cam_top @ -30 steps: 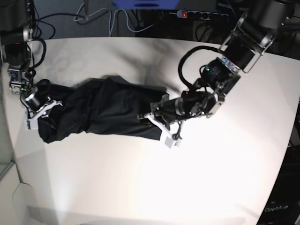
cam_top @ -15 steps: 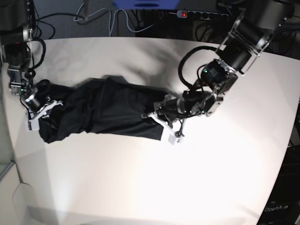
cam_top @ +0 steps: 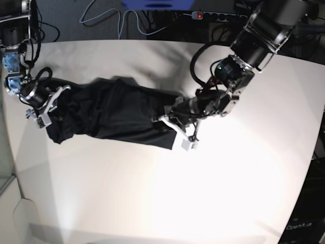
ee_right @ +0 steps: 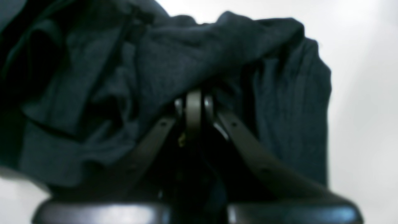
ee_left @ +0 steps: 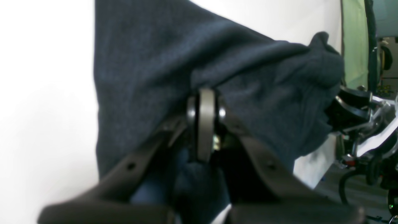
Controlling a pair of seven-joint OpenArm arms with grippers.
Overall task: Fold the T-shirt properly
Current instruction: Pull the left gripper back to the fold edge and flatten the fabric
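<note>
Stretching between the two arms, the T-shirt (cam_top: pixel 114 114) lies as a long bunched band across the far half of the tabletop (cam_top: pixel 167 203), running from near the left edge toward the middle. The right gripper (cam_top: pixel 43 113) has its jaws pressed together on the cloth at the end by the left edge, and the left gripper (cam_top: pixel 183 133) pinches the other end near the middle — both wrist views show dark fabric (ee_left: pixel 149 62) draped over closed jaws.

The worry from here, as I judge it, is the thin fabric (ee_right: pixel 174 56) itself. It looks soft and slack, and how many layers each pinch holds I cannot tell; if only one layer is caught, a lift or pull could peel that layer away and leave the rest heaped on the tabletop. If the arms draw apart unevenly, the band could twist rather than flatten. A pull too hard could slide the cloth out of one gripper — then that end would drop and rumple. The folds near the right gripper already look crumpled, so any crease set now might come out crooked.
</note>
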